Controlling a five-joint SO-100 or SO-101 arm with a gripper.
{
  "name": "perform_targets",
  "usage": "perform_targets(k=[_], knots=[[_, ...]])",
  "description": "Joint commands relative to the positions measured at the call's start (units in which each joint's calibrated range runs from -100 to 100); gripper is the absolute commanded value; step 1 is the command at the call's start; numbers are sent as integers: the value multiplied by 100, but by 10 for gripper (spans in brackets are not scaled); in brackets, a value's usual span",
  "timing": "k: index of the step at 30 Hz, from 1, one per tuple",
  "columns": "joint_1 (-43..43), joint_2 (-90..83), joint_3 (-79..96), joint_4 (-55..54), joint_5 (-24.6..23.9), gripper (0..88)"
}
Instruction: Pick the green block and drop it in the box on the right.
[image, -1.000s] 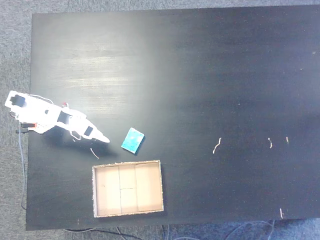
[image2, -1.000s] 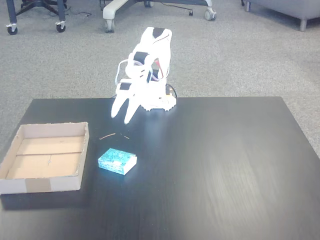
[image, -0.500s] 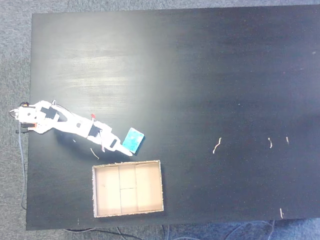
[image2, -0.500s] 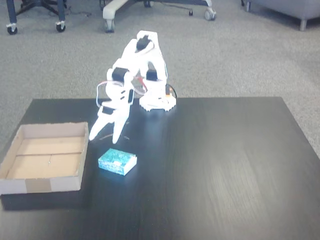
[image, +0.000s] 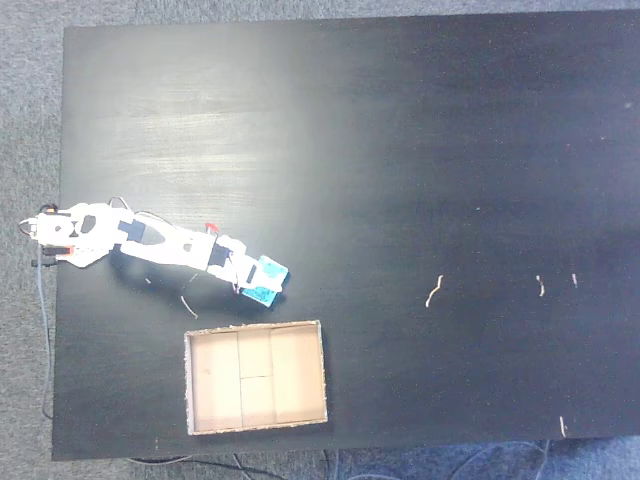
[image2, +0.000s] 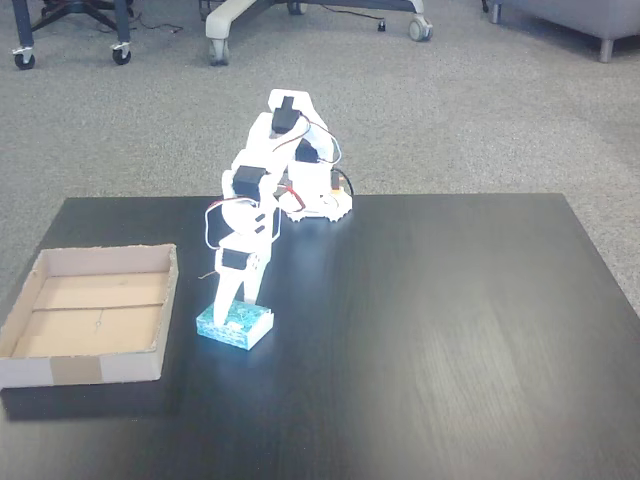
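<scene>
The green block (image: 272, 271) is a small teal slab lying on the black table (image: 420, 150), just above the box in a fixed view from overhead. My white gripper (image: 254, 279) reaches from the left and covers the block's left part. From the front in a fixed view, the gripper (image2: 235, 312) points straight down with its fingertips spread on either side of the block (image2: 252, 328), a wide gap showing between them. The box (image: 256, 376), a shallow tan cardboard tray, is empty; it stands left of the block (image2: 90, 315) in the front view.
The arm's base (image: 58, 236) sits at the table's left edge from overhead and at the far edge (image2: 312, 203) from the front. Small bits of debris (image: 433, 291) and a thin strand (image: 188, 305) lie on the table. Chair wheels (image2: 215, 40) stand on the carpet behind.
The arm has stretched out from its folded pose, and the gripper has moved from beside the base over to the green block and come down around it. Block and box have not moved.
</scene>
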Motion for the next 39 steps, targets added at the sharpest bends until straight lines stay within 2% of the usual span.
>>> perform_targets(k=[1, 2, 4, 7, 11, 16, 20, 26, 30, 34, 37, 39], knots=[[-129, 751, -1386, 753, 200, 404], [-167, 1140, -2021, 1174, 249, 385], [-83, 1360, -2374, 1306, 156, 366], [-106, 1292, -2229, 1249, 190, 246], [-83, 1403, -2392, 1290, 181, 153], [-75, 1225, -2266, 1257, 205, 93], [78, 90, -1323, 951, 142, 56], [446, -3873, 2104, -626, -54, 75], [875, -5769, 3437, -1212, 244, 88], [1695, -5634, 3510, -1749, 435, 101], [2094, -4770, 3301, -2624, 508, 117], [2270, -3873, 2630, -2831, 537, 117]])
